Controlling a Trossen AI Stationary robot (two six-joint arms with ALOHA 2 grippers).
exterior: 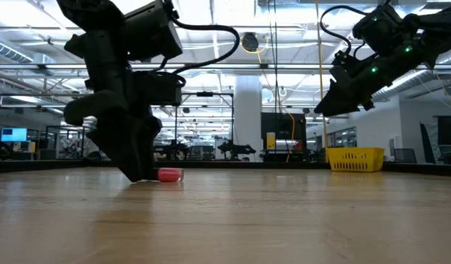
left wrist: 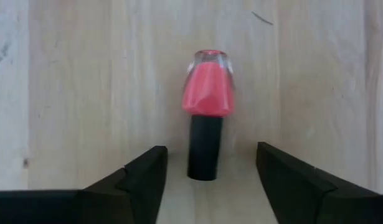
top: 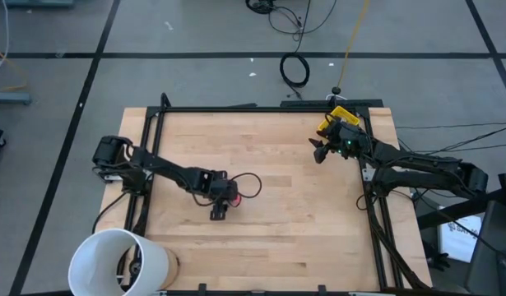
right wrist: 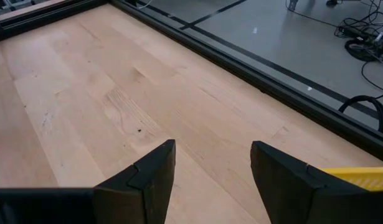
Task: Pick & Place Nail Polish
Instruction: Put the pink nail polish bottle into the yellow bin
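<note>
One nail polish bottle (left wrist: 207,93) with a pink-red body and a black cap lies on its side on the wooden table (top: 302,222), left of the middle; in the low view it (exterior: 170,174) shows beside the dark fingers. My left gripper (left wrist: 210,158) points steeply down over it, open, one finger on each side of the cap, touching nothing. My right gripper (top: 318,150) hangs open and empty in the air at the far right, near the yellow bin (top: 339,115).
The yellow bin (exterior: 355,158) stands at the table's far right corner. A large white bucket (top: 117,263) stands at the near left corner. A black frame (top: 261,108) runs along the table's edges. Bare wood lies between the two arms.
</note>
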